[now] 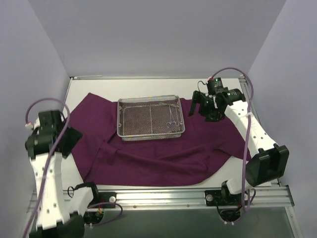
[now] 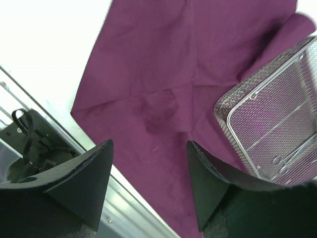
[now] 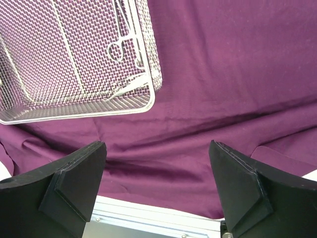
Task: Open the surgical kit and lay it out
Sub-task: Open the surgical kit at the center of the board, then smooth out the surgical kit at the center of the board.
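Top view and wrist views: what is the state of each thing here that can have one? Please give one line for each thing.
cloth: unfolded, spread on the table, creased.
tray: uncovered, standing on the cloth.
instruments: lying inside the tray, near its right end in the top view.
left gripper: open, holding nothing.
right gripper: open, holding nothing.
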Robot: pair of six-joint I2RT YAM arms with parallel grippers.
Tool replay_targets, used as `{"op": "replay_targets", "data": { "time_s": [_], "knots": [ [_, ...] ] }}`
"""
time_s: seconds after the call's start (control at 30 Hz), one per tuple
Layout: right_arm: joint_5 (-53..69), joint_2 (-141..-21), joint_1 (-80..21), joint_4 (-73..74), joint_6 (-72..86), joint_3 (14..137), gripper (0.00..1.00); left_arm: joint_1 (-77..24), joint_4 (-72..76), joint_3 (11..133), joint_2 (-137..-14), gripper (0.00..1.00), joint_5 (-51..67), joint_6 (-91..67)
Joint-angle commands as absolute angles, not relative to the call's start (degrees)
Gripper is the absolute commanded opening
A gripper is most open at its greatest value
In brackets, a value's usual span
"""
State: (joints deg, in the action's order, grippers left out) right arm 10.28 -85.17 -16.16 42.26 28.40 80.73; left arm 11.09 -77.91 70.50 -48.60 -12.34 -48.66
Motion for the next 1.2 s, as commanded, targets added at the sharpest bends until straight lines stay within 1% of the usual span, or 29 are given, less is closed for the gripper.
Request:
{"op": "replay_targets", "data": {
  "time_s": [0.0, 0.03, 0.07, 0.1, 0.13, 0.17, 0.2, 0.23, 0.27, 0.3, 0.33, 0.37, 0.43, 0.57, 0.67, 0.77, 0.83, 0.9, 1.03, 1.17],
  "knots": [
    [8.8, -87.2, -15.6, 42.1, 28.0, 84.8, 0.88, 11.0, -70.0, 75.5, -62.9, 0.7, -6.1, -39.7],
    [8.4, -88.1, -14.9, 41.8, 28.2, 85.5, 0.88, 10.8, -69.3, 77.3, -66.8, 0.7, -5.0, -38.2],
    [7.9, -89.4, -14.4, 41.2, 28.4, 86.3, 0.88, 10.4, -69.3, 80.0, -75.8, 0.7, -4.2, -36.1],
    [7.8, -92.1, -13.9, 41.0, 28.3, 88.1, 0.88, 9.4, -70.0, 86.2, -80.5, 0.71, -4.2, -35.3],
    [7.7, -93.8, -12.8, 41.0, 28.1, 89.3, 0.88, 7.1, -70.9, 90.0, -84.9, 0.72, -4.9, -34.3],
    [7.6, -95.5, -12.2, 41.6, 28.0, 90.5, 0.88, 5.6, -72.1, 94.0, -93.0, 0.76, -6.3, -33.6],
    [7.1, -99.2, -11.8, 42.1, 27.9, 93.1, 0.88, 4.4, -73.4, 97.6, -97.1, 0.78, -7.5, -31.5],
    [6.9, -100.9, -11.3, 42.5, 27.0, 94.3, 0.89, 2.7, -75.0, 105.0, -100.7, 0.8, -10.3, -30.9],
    [6.3, -104.4, -10.9, 43.3, 26.5, 95.5, 0.89, 1.9, -76.7, 108.3, -107.1, 0.85, -11.6, -29.5],
    [4.8, -106.0, -10.8, 43.8, 26.0, 96.8, 0.9, 1.5, -77.1, 110.8, -110.1, 0.86, -11.7, -28.5],
    [3.9, -107.5, -10.7, 44.1, 25.1, 99.3, 0.91, 1.3, -78.0, 115.9, -112.8, 0.87, -11.3, -27.6],
    [3.2, -109.1, -10.5, 44.8, 24.5, 100.5, 0.92, 1.1, -79.4, 118.1, -117.9, 0.88, -11.3, -26.5],
    [1.9, -113.1, -10.1, 45.3, 23.5, 103.3, 0.93, 1.0, -80.7, 124.4, -124.8, 0.88, -11.0, -25.7],
    [1.2, -118.7, -9.3, 46.4, 22.1, 105.6, 0.93, 0.6, -82.4, 131.3, -133.0, 0.88, -11.5, -24.7],
    [0.7, -122.4, -9.3, 45.5, 21.0, 105.5, 0.93, 0.6, -81.5, 131.5, -136.8, 0.87, -11.0, -25.4],
    [0.2, -125.7, -9.2, 43.1, 19.9, 105.0, 0.93, 1.0, -82.9, 132.2, -141.1, 0.83, -11.3, -28.2],
    [0.2, -127.4, -9.0, 41.7, 19.6, 104.8, 0.93, 1.7, -83.1, 132.6, -143.2, 0.77, -11.2, -29.5],
    [0.2, -130.0, -8.9, 39.3, 19.6, 104.9, 0.93, 2.4, -82.3, 131.9, -144.0, 0.77, -11.0, -31.3],
    [-1.8, -134.8, -8.8, 37.4, 20.8, 107.2, 0.92, 7.2, -80.9, 129.9, -145.5, 0.77, -9.0, -34.4],
    [-4.7, -140.3, -6.8, 38.7, 23.6, 111.0, 0.91, 12.6, -80.9, 129.7, -147.6, 0.77, -8.5, -36.0]
  ]
}}
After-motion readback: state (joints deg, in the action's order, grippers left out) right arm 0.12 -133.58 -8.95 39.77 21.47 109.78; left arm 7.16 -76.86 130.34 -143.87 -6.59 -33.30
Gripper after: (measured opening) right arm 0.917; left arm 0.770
